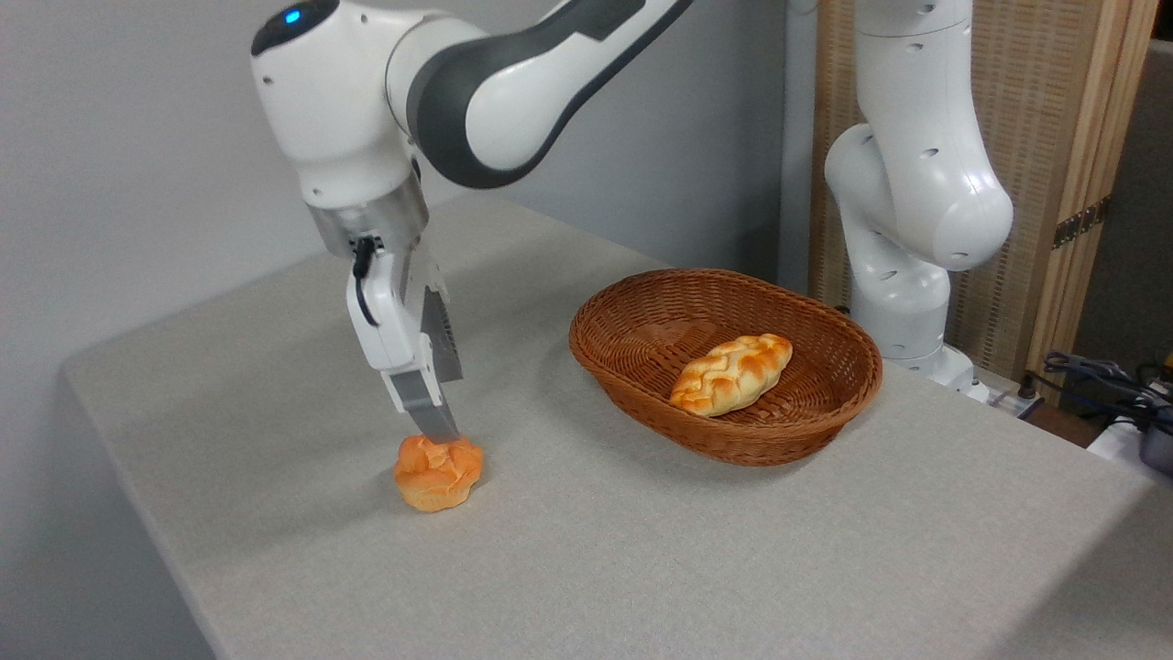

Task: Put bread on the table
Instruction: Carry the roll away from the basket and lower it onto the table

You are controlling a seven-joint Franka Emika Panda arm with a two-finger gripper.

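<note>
Grey desk (733,550), basket (641,403) to the right, bun (438,471) resting on the cloth at near left.
The claw (434,423) touches the bun's top; it is wide open. Best lift straight up so the bun stays put.

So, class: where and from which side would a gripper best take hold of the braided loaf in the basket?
Grip the loaf across its narrow middle, coming straight down from above. It lies flat and long in the basket, whose raised rim blocks the sides, and its width looks narrow enough for the gripper.
</note>
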